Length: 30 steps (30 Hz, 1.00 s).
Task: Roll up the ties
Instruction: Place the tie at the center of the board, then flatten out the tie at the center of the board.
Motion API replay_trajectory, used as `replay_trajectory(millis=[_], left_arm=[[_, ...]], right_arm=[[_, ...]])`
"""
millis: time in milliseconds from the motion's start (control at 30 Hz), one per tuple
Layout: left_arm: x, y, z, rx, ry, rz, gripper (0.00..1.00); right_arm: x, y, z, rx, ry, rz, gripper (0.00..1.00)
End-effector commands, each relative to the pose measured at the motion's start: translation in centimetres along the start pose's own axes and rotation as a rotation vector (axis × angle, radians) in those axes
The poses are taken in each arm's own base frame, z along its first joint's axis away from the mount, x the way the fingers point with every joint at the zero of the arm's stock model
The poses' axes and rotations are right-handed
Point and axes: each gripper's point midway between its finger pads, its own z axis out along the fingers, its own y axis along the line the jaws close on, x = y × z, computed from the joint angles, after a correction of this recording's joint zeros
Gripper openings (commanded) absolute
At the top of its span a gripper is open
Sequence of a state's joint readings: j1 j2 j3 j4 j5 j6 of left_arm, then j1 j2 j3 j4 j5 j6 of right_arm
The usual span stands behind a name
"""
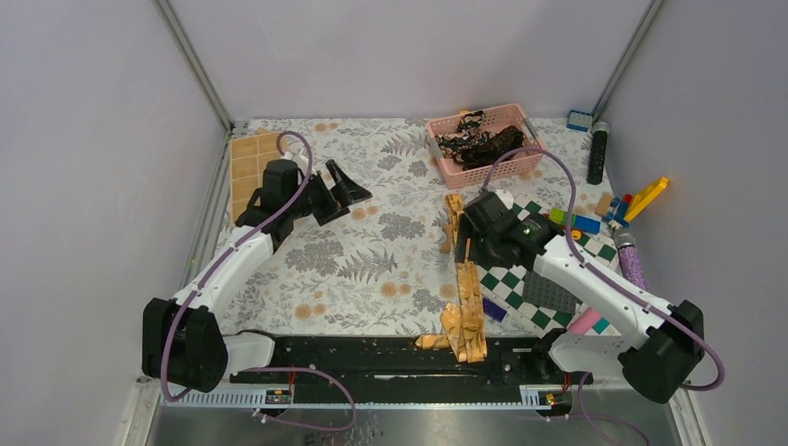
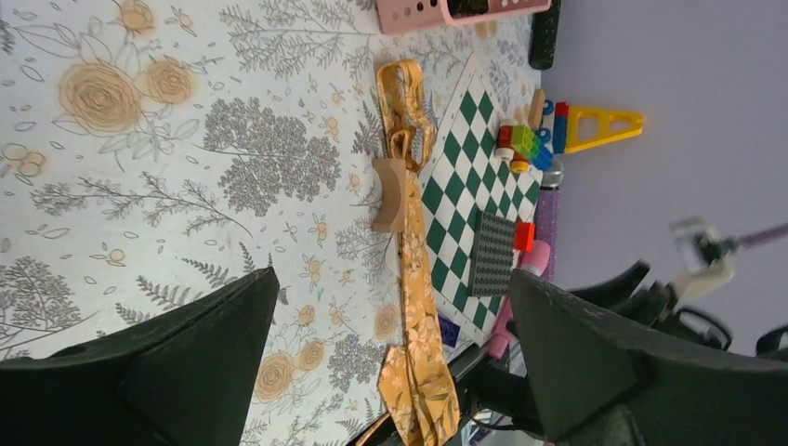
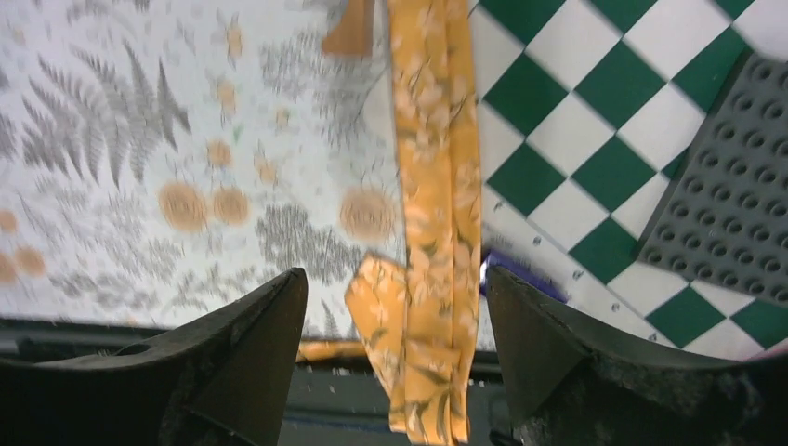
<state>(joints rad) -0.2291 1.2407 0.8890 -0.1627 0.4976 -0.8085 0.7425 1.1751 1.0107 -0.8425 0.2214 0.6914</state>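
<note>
Right gripper (image 3: 395, 274) is hovering with jaws spread, grasping nothing; golden tie (image 3: 432, 139) is lying stretched out beneath, between its fingers, along checkered board (image 3: 576, 139) edge.

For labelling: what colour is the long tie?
Golden-orange floral fabric tie, best in right wrist view.

Shiny golden cloth tie (image 1: 469, 297), pink plastic basket (image 1: 474, 175), matt floral tablecloth (image 1: 372, 269)

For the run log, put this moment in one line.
golden tie: unrolled, along checkered board edge | right hand: open over it | left hand: open, empty | dark ties: in pink basket
</note>
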Motion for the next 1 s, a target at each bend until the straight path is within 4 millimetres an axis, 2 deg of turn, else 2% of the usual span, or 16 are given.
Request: replay_trajectory(millis=[0, 100, 200, 267, 400, 500, 567, 700, 833, 967], left_arm=[[-0.2, -2.4, 1.2, 0.028, -0.044, 0.083, 0.98], [1.6, -4.3, 3.5, 0.041, -0.013, 0.102, 0.96], [3.7, -6.3, 6.7, 0.069, 0.036, 0.108, 0.9], [5.7, -7.0, 9.7, 0.074, 0.094, 0.115, 0.85], [7.5, -7.4, 15.0, 0.068, 0.142, 0.123, 0.76], [7.7, -7.7, 18.5, 0.08, 0.15, 0.133, 0.74], [7.5, -7.8, 20.1, 0.085, 0.143, 0.145, 0.74], [7.0, -7.7, 22.4, 0.086, 0.125, 0.162, 0.74], [7.4, -6.9, 24.7, 0.074, 0.142, 0.144, 0.72], [7.4, -7.0, 26.0, 0.086, 0.138, 0.127, 0.67]], right_arm=[[-5.3, -2.0, 1.1, 0.058, -0.123, 0.115, 0.77], [-6.3, -3.1, 1.4, 0.045, -0.154, 0.205, 0.76], [-6.0, -4.0, 1.3, 0.04, -0.161, 0.261, 0.76], [-5.6, -4.5, 1.0, 0.032, -0.166, 0.292, 0.76], [-4.5, -4.5, -0.1, -0.024, -0.169, 0.335, 0.75], [-3.8, -4.9, -1.4, -0.041, -0.178, 0.343, 0.74], [-3.4, -5.4, -2.2, -0.042, -0.196, 0.349, 0.74], [-3.0, -6.1, -3.4, -0.05, -0.237, 0.365, 0.74], [-2.7, -6.4, -4.1, -0.048, -0.245, 0.368, 0.74], [-2.5, -6.4, -4.3, -0.06, -0.246, 0.374, 0.74]])
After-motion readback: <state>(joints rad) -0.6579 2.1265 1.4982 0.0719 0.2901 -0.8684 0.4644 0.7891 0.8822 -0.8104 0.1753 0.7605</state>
